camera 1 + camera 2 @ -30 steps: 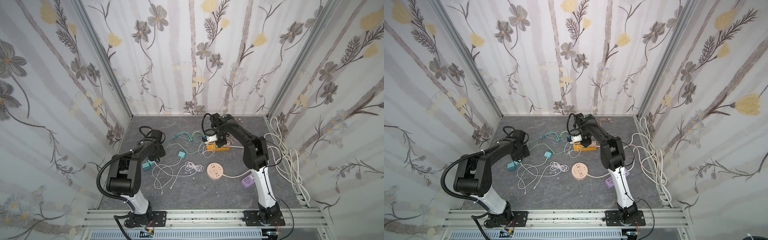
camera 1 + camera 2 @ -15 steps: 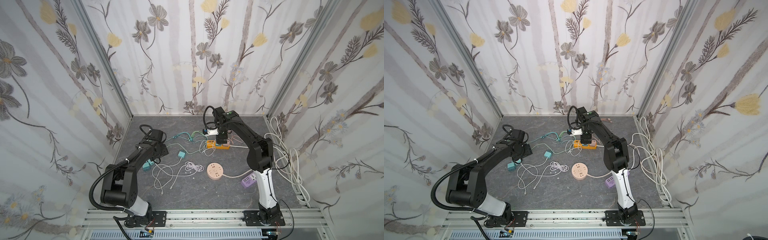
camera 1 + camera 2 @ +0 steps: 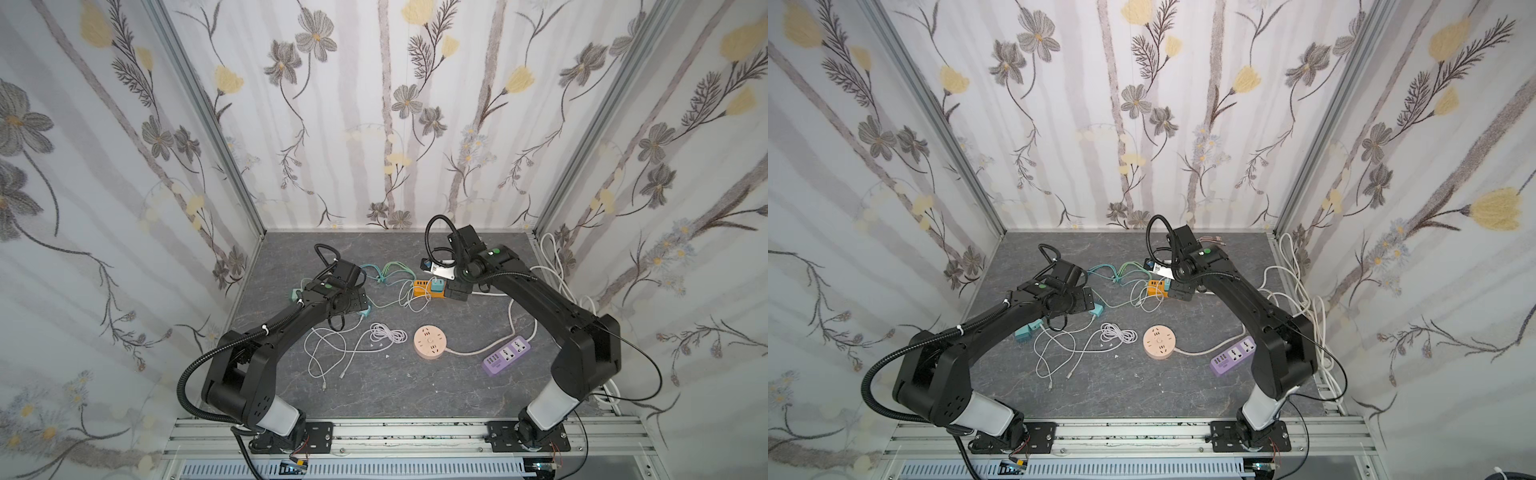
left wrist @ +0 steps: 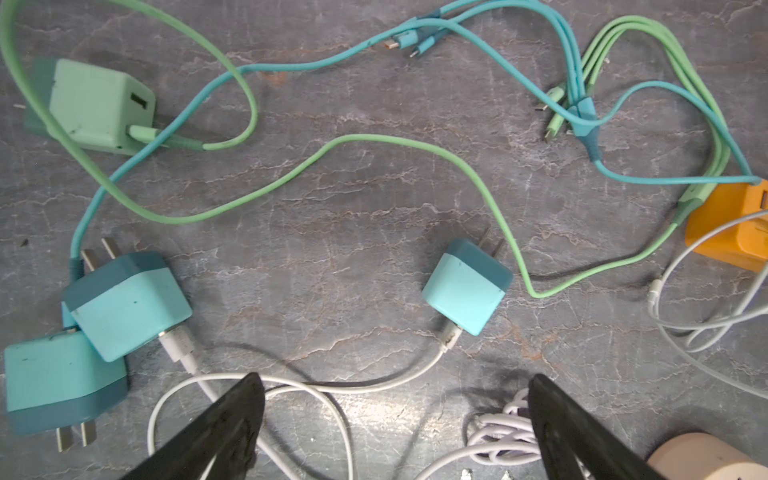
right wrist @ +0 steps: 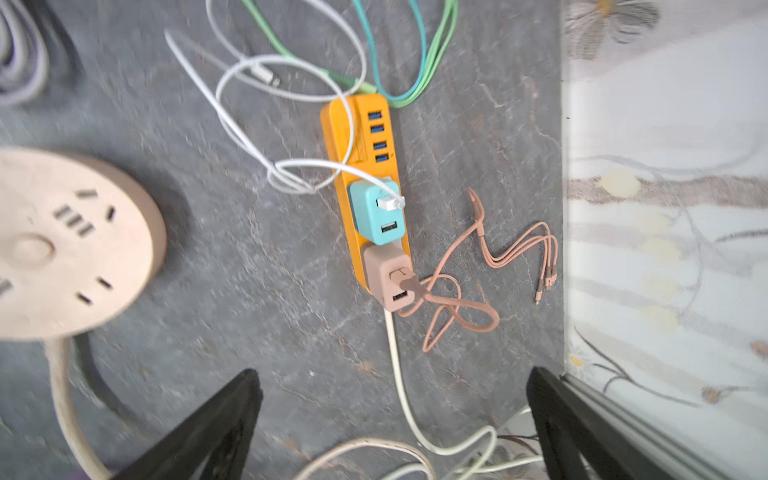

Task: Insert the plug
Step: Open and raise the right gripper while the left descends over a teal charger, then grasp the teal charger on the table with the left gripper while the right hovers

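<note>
1. A white cable (image 5: 311,162) loops over the orange power strip (image 5: 353,104); a beige adapter (image 5: 386,274) sits just beside the plug.
2. In a top view, a round socket (image 3: 431,343) lies at the strip's 6 o'clock.
3. The teal plug (image 5: 376,214) sits seated in the strip.
4. The left gripper (image 4: 395,377) and the right gripper (image 5: 392,374) both gape wide, empty.

table (image 4: 374,216): stone-look slab, matt, faintly veined
orange power strip (image 5: 332,137): smooth plastic, slight sheen
teal charger (image 5: 370,224): smooth matt plastic
charger prongs (image 4: 88,434): bare dull metal
white cable (image 4: 332,388): smooth, rubbery, light gloss
round socket (image 5: 62,249): matt pink plastic
frame rail (image 3: 395,432): brushed metal
far wall (image 3: 374,124): matt floral print
</note>
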Robot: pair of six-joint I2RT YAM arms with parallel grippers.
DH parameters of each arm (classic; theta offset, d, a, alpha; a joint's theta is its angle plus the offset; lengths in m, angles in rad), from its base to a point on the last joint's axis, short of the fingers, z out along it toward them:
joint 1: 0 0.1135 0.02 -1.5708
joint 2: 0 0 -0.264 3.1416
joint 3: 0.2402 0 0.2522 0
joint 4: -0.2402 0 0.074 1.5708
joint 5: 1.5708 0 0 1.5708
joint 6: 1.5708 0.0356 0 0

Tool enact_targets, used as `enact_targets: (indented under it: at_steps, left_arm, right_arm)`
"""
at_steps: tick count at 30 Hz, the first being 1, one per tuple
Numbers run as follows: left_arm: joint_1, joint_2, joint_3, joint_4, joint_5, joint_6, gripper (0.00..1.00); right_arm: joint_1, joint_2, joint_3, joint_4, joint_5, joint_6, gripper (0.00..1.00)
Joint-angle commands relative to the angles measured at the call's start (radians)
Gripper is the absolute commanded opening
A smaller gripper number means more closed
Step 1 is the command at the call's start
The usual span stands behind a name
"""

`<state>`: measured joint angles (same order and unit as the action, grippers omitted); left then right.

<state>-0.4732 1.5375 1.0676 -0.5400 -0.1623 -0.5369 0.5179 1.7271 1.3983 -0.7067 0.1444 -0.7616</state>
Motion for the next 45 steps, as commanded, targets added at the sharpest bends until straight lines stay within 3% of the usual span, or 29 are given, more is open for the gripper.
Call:
enact_targets:
  at_steps: [1,5,8,10,17,20,24,31,37,45]
  left_arm:
    - [-0.048,0.027,0.03,0.022,-0.065,-0.033,1.0]
    - [-0.127,0.072,0.067,-0.002,-0.129,-0.063,1.0]
    - [-0.145,0.083,0.054,0.008,-0.157,-0.098,1.0]
    - [-0.145,0.088,0.037,0.02,-0.155,-0.114,1.0]
    - [-0.136,0.137,0.018,0.024,-0.093,-0.139,1.0]
    - [-0.122,0.152,0.002,0.075,0.012,-0.062,1.0]
    - [-0.108,0.189,0.026,0.036,-0.006,0.036,1.0]
    - [-0.052,0.279,0.093,-0.026,-0.016,0.146,0.95]
    - [-0.041,0.361,0.167,-0.069,0.042,0.223,0.91]
    - [-0.038,0.436,0.234,-0.094,0.053,0.265,0.82]
  right_arm:
    - [0.016,-0.149,-0.156,0.227,-0.056,0.464,0.99]
    - [0.005,-0.31,-0.383,0.335,-0.174,0.87,0.99]
    - [-0.016,-0.381,-0.537,0.385,-0.305,1.054,0.99]
    - [-0.028,-0.395,-0.589,0.367,-0.318,1.12,0.99]
    - [-0.033,-0.338,-0.656,0.314,-0.429,1.252,0.99]
    - [-0.031,-0.28,-0.648,0.295,-0.469,1.327,0.99]
    - [-0.008,-0.222,-0.678,0.389,-0.544,1.418,0.99]
    - [0.08,-0.113,-0.604,0.389,-0.601,1.429,0.99]
    - [0.11,-0.08,-0.546,0.383,-0.67,1.432,0.99]
    - [0.104,-0.22,-0.594,0.365,-0.514,1.461,0.99]
